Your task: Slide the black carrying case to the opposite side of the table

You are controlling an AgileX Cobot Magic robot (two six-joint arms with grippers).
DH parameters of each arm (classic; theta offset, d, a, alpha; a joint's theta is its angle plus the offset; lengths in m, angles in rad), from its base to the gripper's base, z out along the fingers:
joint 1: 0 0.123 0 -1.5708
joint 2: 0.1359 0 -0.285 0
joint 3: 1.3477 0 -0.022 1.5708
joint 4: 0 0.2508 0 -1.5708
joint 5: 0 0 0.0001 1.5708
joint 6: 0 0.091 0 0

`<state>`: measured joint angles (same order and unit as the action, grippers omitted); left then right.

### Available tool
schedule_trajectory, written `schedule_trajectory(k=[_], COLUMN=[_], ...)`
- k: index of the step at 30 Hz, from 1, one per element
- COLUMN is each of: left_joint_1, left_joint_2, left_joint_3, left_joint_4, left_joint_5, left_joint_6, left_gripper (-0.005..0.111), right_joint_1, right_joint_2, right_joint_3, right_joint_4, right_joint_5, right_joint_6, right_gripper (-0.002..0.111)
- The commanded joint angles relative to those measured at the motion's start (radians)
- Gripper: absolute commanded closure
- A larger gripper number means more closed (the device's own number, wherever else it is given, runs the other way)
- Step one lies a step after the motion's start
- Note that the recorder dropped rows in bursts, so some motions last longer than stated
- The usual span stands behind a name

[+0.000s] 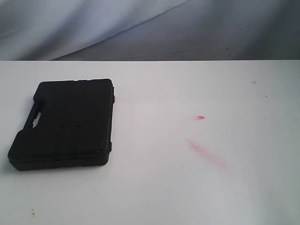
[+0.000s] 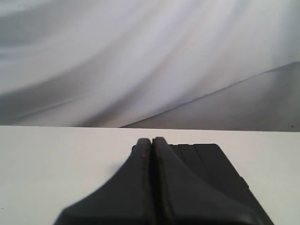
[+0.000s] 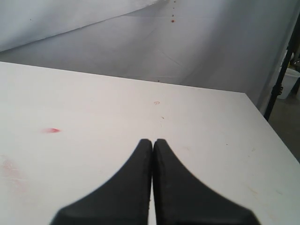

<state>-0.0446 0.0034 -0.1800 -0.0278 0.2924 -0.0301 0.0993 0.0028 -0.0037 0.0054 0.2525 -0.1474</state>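
Observation:
The black carrying case lies flat on the left part of the white table, its handle cutout facing left. Neither arm shows in the exterior view. In the left wrist view my left gripper is shut with nothing in it, held above the table; the case shows just behind and beside its fingers. In the right wrist view my right gripper is shut and empty over bare table, far from the case.
Faint red marks and a small red spot sit right of the table's middle; the red spot also shows in the right wrist view. Grey cloth hangs behind the far edge. The table's right edge drops off beside a dark stand.

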Motion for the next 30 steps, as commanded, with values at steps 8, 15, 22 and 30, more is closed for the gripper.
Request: schedule_trajectory(k=[8, 15, 22, 30], left_joint_1=[-0.002, -0.002, -0.002, -0.004], left_joint_2=[-0.003, -0.003, -0.003, -0.003], left_joint_3=[0.150, 0.180, 0.180, 0.180], left_joint_4=[0.034, 0.097, 0.120, 0.112], left_joint_5=[-0.164, -0.255, -0.292, -0.271], left_joint_6=[-0.004, 0.017, 0.015, 0.006], left_gripper=[0.107, 0.107, 0.107, 0.107], right_joint_1=[-0.008, -0.008, -0.008, -0.008], right_joint_2=[-0.003, -0.003, -0.003, -0.003], right_joint_3=[0.004, 0.004, 0.004, 0.004], right_joint_4=[0.000, 0.000, 0.000, 0.000], right_joint_5=[-0.001, -0.001, -0.001, -0.001], right_joint_6=[0.000, 0.000, 0.000, 0.000], right_gripper=[0.108, 0.108, 0.108, 0.108])
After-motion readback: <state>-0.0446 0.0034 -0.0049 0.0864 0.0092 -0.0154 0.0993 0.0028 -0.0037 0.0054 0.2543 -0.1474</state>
